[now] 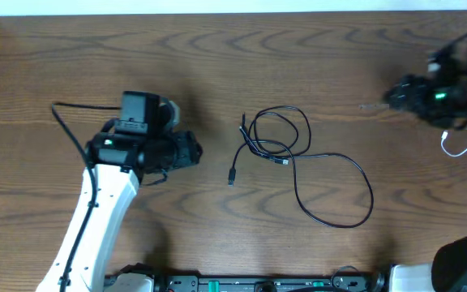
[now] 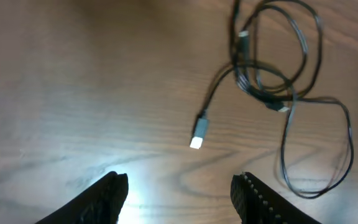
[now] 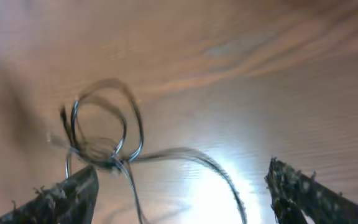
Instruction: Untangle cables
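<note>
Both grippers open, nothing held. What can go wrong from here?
1. The cable crosses itself in a tangle. Pulling the plug alone may cinch it tighter.
2. The cable is thin and lies flat on the table, so the left gripper may slip off it or scrape the wood.
3. The right wrist view is blurred, so the right gripper may aim poorly at the tangle.
</note>
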